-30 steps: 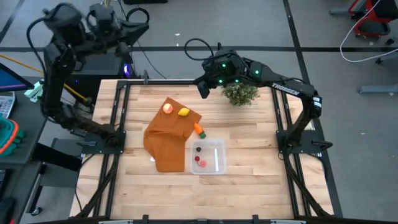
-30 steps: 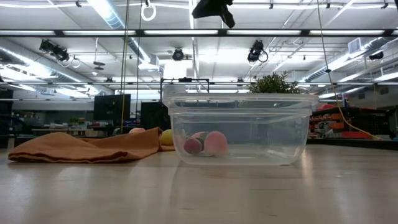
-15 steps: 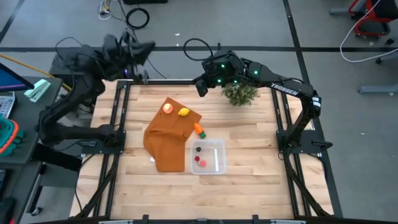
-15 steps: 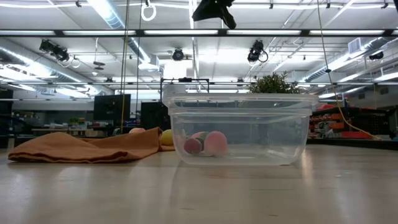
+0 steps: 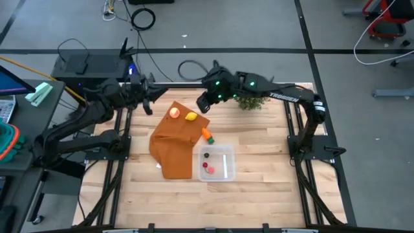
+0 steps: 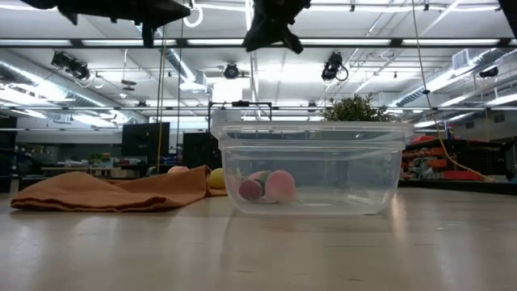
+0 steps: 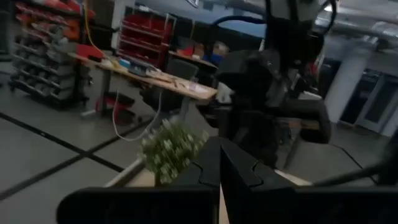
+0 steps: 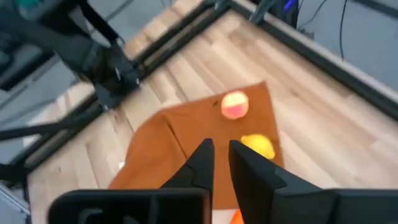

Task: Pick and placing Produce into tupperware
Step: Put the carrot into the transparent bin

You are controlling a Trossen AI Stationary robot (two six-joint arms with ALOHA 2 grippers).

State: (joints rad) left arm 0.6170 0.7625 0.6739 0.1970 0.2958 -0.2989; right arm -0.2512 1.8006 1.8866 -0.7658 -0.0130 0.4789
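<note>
A: Tupperware?
B: On the bench, dark and red-pink pieces inside; lemon and round fruit on the cloth.
A: Jaws?
B: Left gripper shut, empty; right gripper slightly parted, empty, above the cloth's far edge.

Two dark jointed arms, the right arm carrying green lights and white lettering.

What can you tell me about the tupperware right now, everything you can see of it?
The tupperware is a clear, see-through plastic container, roughly square with rounded corners, shallow, lidless, standing upright on the wooden table. Its thicker rim runs around the top. Inside lie a small dark piece and small red-pink pieces toward one side; the rest is bare. The orange-brown cloth lies right beside it; contact is unclear. No gripper touches it.
</note>
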